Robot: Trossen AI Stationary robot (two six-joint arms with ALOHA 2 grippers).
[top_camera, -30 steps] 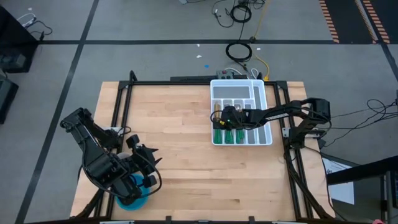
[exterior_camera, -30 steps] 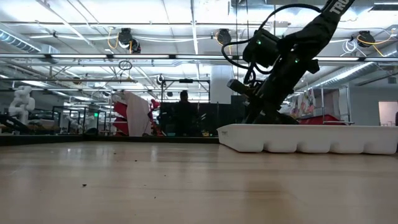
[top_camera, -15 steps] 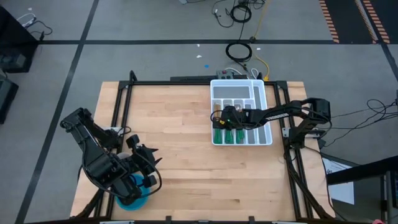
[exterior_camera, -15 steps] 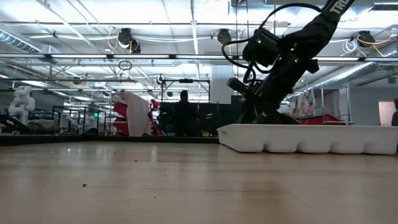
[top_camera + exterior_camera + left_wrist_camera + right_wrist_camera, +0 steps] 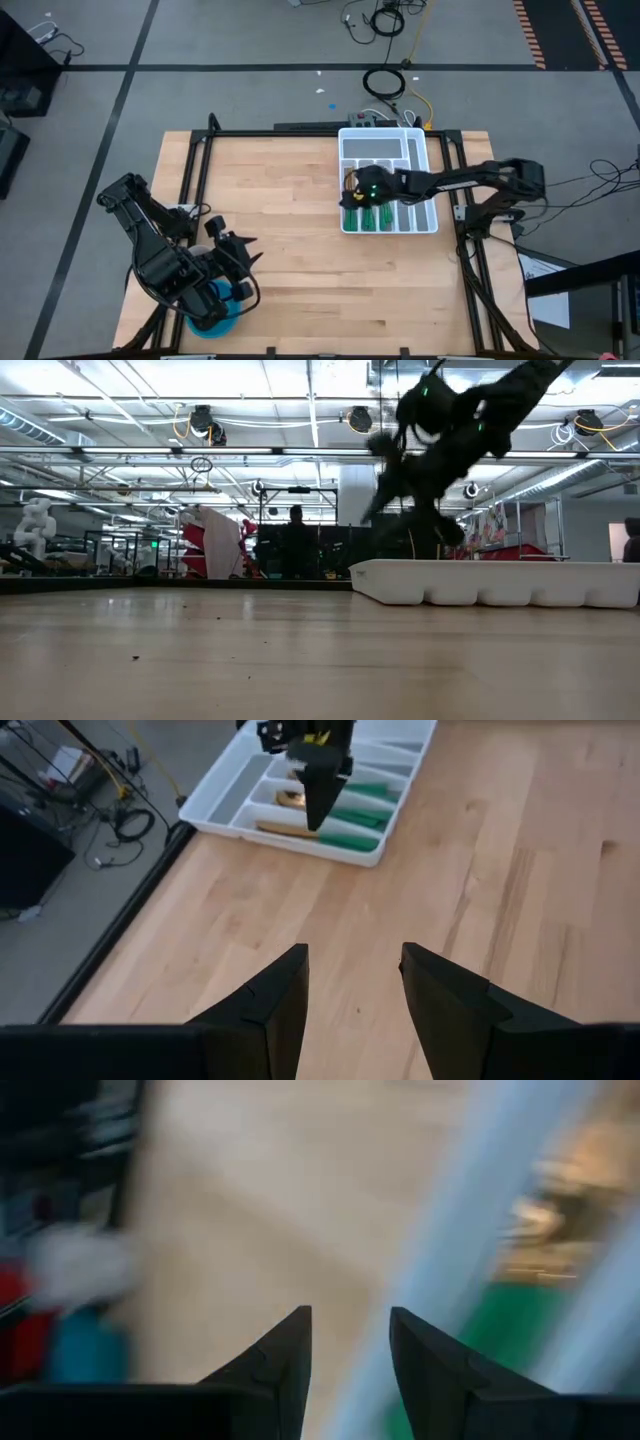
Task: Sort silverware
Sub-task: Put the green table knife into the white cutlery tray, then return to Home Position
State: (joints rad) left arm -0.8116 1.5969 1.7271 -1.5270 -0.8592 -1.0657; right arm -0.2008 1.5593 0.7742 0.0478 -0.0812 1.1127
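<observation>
The silverware [image 5: 378, 219] lies in the compartments of a white tray [image 5: 383, 132] at the table's far right, teal-green handles toward the near edge. The left wrist view shows the green handles [image 5: 355, 812] and gold heads [image 5: 290, 798]. My right gripper [image 5: 350, 197] hangs over the tray's left compartment, above the rim in the low view [image 5: 400, 510]. It is open, with nothing between its fingers [image 5: 350, 1345]. My left gripper [image 5: 245, 262] waits open at the near left, above bare wood [image 5: 352, 980].
A blue object [image 5: 215, 308] sits under my left arm at the near left corner. Black frame rails [image 5: 200, 150] run along the table's sides. Cables [image 5: 385, 85] lie on the floor beyond the far edge. A person [image 5: 297, 540] stands far off in the room.
My right gripper has risen from down inside the tray's left compartment to above the rim, and it has tipped and turned as it rose. My left arm has kept still.
</observation>
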